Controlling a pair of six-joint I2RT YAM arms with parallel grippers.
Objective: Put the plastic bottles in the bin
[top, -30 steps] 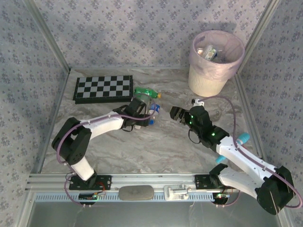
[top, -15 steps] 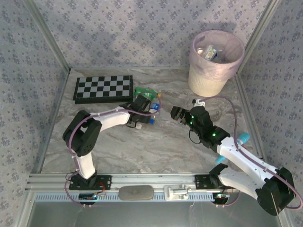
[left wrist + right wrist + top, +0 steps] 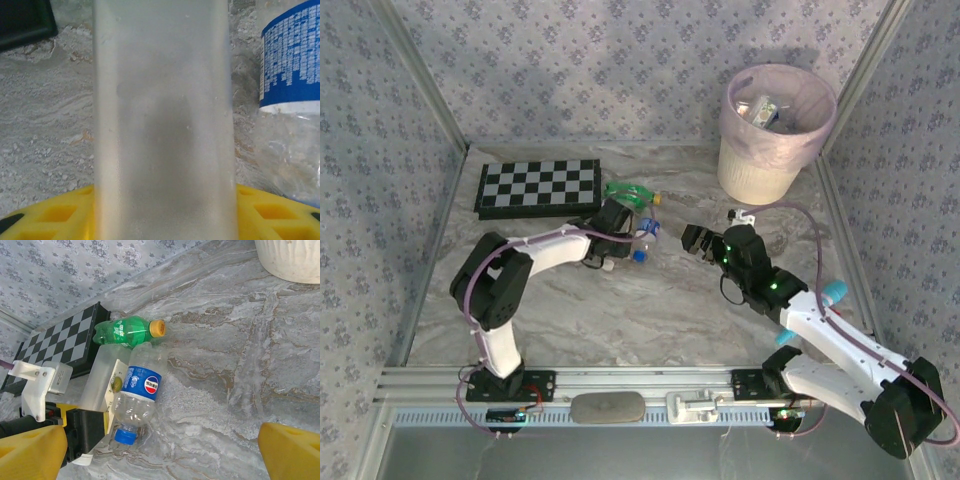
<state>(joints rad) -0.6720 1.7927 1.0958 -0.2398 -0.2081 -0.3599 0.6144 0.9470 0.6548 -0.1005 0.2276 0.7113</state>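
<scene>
Three plastic bottles lie together by the chessboard: a green one with an orange cap (image 3: 125, 331) (image 3: 625, 192), a clear one with a blue label and blue cap (image 3: 140, 390) (image 3: 642, 240) (image 3: 290, 60), and a frosted white one (image 3: 100, 375) (image 3: 162, 120). My left gripper (image 3: 613, 243) (image 3: 162, 215) is shut on the frosted bottle, whose body runs up between the yellow fingers (image 3: 55, 215). To their right, my right gripper (image 3: 692, 240) (image 3: 160, 455) stands open and holds nothing. The bin (image 3: 760, 170), lined with a pink bag, stands at the far right with bottles inside.
A folded chessboard (image 3: 538, 187) (image 3: 55, 340) lies at the back left, just left of the bottles. Teal-tipped objects (image 3: 832, 292) lie beside my right arm. Patterned walls with metal rails close in the marble table on three sides. The bin's base (image 3: 295, 260) is ahead of my right gripper.
My left gripper has pushed forward to the bottles and closed on the frosted one, its elbow rising. The clear bottle shifted slightly. The right arm has stayed still.
</scene>
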